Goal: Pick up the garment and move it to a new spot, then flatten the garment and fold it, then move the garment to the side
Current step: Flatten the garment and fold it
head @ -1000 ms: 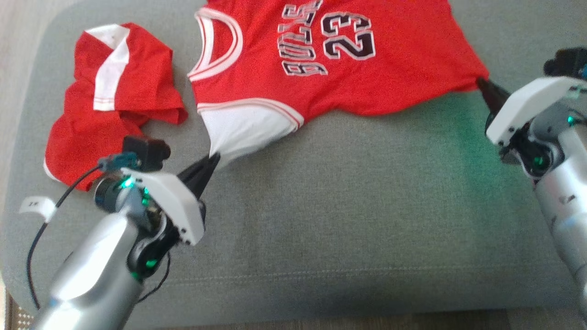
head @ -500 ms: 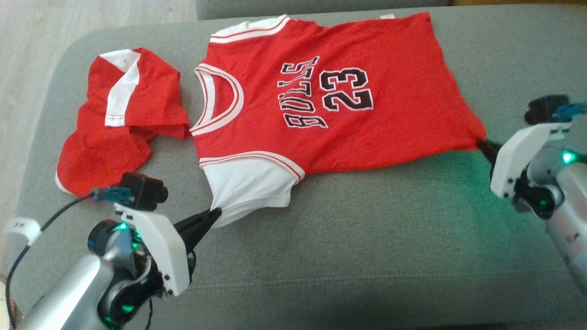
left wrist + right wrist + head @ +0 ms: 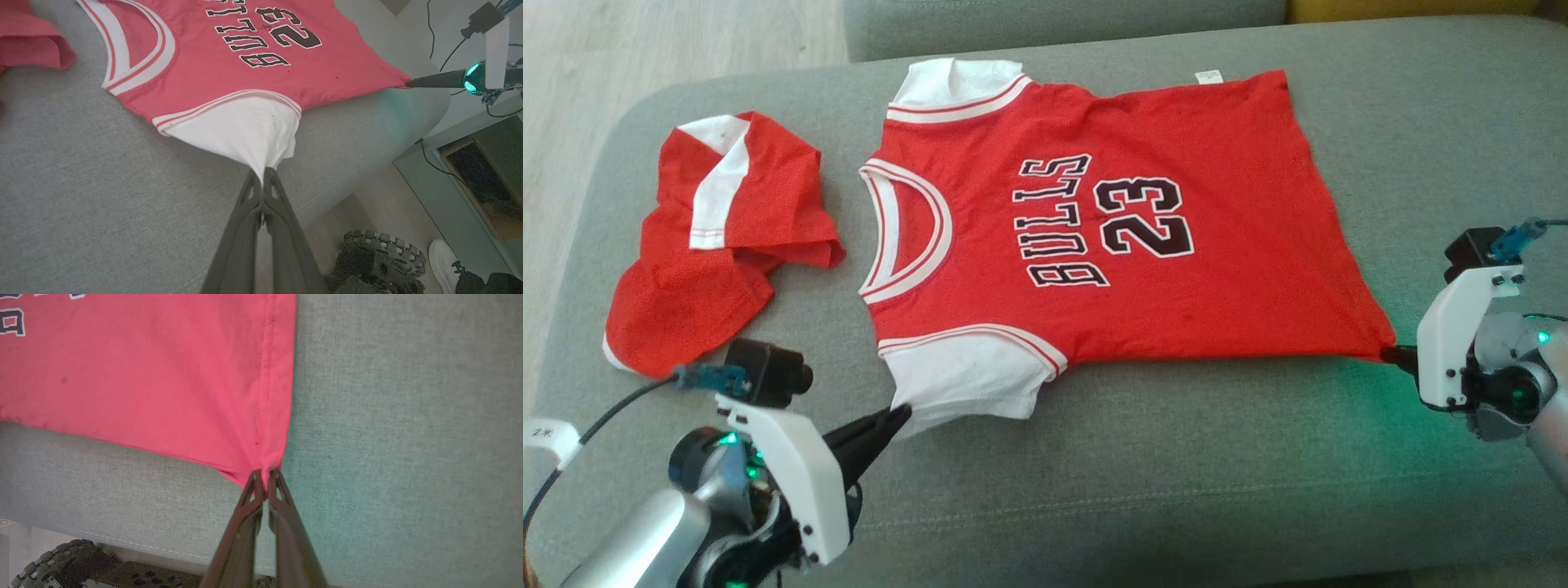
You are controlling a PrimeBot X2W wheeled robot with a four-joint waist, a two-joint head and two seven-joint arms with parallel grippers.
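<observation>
The garment is a red jersey with white sleeves and black "BULLS 23" lettering, spread nearly flat on the grey cushion, neck to the left. My left gripper is shut on the tip of its near white sleeve, pinched at the fingertips. My right gripper is shut on the near hem corner at the right. In the left wrist view the right gripper shows at the far corner of the garment.
A second red and white garment lies crumpled on the cushion's left end. The cushion's front edge runs close below both grippers. A wheeled base and a shoe are on the floor beyond the edge.
Both grippers have pulled the jersey toward the near edge and it now lies flatter and straighter. The head camera has tilted, so the whole picture has shifted down.
</observation>
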